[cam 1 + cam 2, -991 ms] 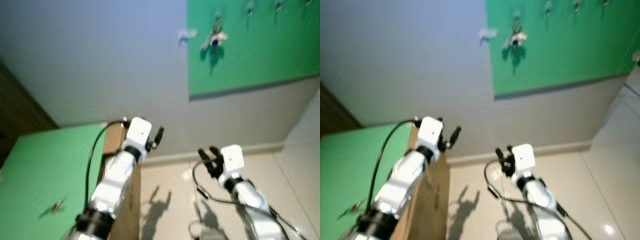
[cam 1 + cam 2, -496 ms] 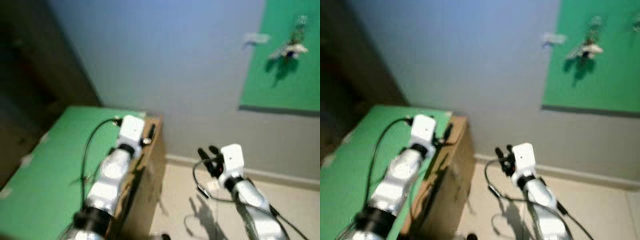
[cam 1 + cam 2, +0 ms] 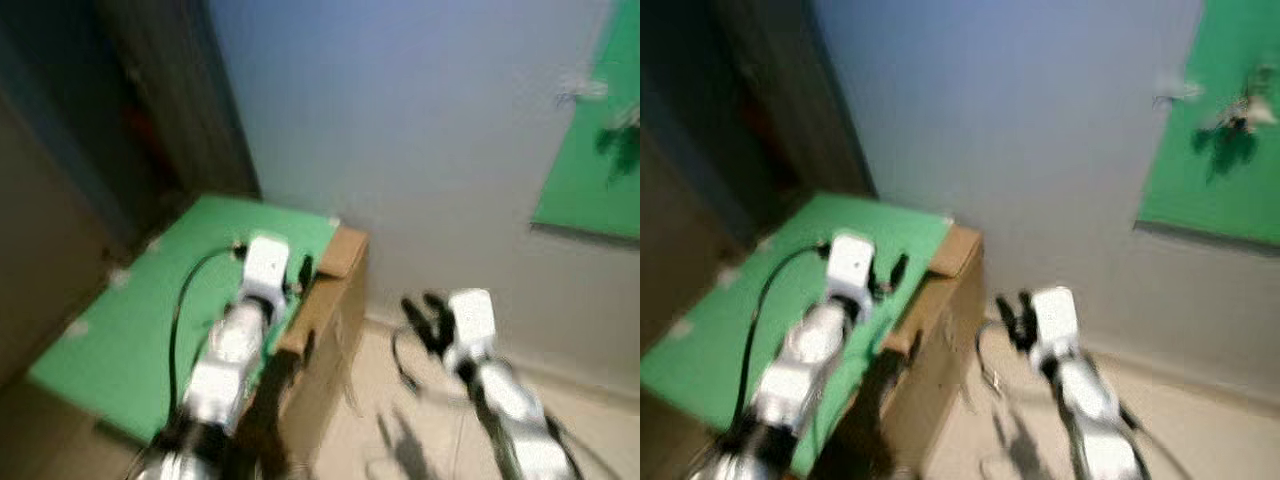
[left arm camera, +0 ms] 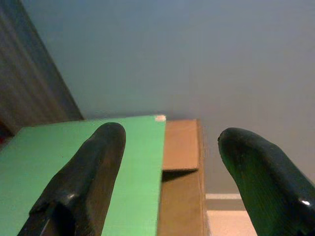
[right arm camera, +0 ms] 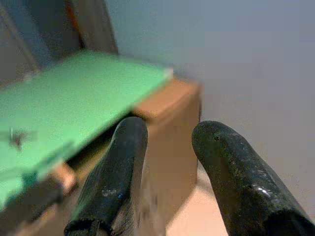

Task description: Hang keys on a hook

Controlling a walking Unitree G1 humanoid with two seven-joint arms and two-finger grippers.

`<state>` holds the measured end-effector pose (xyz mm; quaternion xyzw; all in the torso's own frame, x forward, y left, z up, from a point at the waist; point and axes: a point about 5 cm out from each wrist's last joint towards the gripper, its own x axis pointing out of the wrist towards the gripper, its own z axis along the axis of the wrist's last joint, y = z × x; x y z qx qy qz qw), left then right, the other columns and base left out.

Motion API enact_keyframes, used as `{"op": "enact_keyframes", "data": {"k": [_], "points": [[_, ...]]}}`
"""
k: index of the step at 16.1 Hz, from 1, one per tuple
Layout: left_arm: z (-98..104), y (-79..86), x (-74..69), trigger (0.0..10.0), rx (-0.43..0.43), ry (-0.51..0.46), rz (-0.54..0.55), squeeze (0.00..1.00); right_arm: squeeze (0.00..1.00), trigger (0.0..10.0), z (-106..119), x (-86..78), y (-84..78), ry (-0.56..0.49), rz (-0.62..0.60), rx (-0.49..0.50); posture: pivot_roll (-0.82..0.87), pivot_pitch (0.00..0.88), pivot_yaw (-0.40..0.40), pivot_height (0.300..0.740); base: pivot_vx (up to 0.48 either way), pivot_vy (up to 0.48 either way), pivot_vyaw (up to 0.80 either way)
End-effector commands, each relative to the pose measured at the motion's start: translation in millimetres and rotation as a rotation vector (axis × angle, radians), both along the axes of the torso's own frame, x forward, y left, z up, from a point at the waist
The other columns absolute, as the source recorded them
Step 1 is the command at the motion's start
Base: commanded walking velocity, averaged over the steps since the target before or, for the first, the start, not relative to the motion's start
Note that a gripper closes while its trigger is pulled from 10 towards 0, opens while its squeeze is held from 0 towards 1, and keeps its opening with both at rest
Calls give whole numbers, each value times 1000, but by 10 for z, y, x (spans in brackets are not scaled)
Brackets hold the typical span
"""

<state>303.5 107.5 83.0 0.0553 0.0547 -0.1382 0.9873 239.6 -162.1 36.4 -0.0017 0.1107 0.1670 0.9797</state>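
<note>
I see left gripper (image 4: 170, 162) spread above green board (image 3: 150, 330) | right gripper (image 5: 167, 162) parted, empty, beside cardboard box (image 3: 325, 350) | keys (image 3: 1240, 115) on wall panel (image 3: 1230, 190)

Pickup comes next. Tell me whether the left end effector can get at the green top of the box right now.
Probably yes. The left end effector hangs open well above the green top, near its wall-side edge, with nothing between them. Lowering it should be enough.

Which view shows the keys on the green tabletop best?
Right wrist view: the keys lie as a small dark shape on the green tabletop. Both eye views are blurred and the left wrist view shows bare green surface.
</note>
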Motion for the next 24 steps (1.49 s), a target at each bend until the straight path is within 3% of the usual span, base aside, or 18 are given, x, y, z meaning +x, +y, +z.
{"op": "enact_keyframes", "data": {"k": [1, 14, 16, 19, 21, 24], "points": [[-62, 68, -9, 10000, -2, 39, 45, 0, 0, 10000, 21, 12, 28, -4, 16, 11, -167, 32, 147, 740, 0, 0, 531], [-106, 72, -8, 10000, 37, 47, 92, 0, 0, 10000, 14, 5, 38, 2, 43, 3, -167, 19, 143, 740, 0, 0, 506], [-123, 81, -8, 10000, -16, 71, 138, 0, 0, 10000, 15, 13, 26, 7, 44, 7, -166, 14, 138, 740, 0, 0, 488], [-96, 69, -37, 10000, -57, 38, 119, 0, 0, 10000, 20, 20, 21, 6, 46, 7, -166, 14, 138, 740, 0, 0, 483], [-69, 119, -88, 10000, -50, -18, 94, 0, 0, 10000, 31, 15, 9, -4, 34, 9, -164, 14, 136, 740, 0, 0, 481], [-64, 324, -309, 10000, -23, -73, 73, 0, 0, 10000, 66, -7, -38, -32, 0, 12, -151, 19, 145, 740, 0, 0, 483]]}}
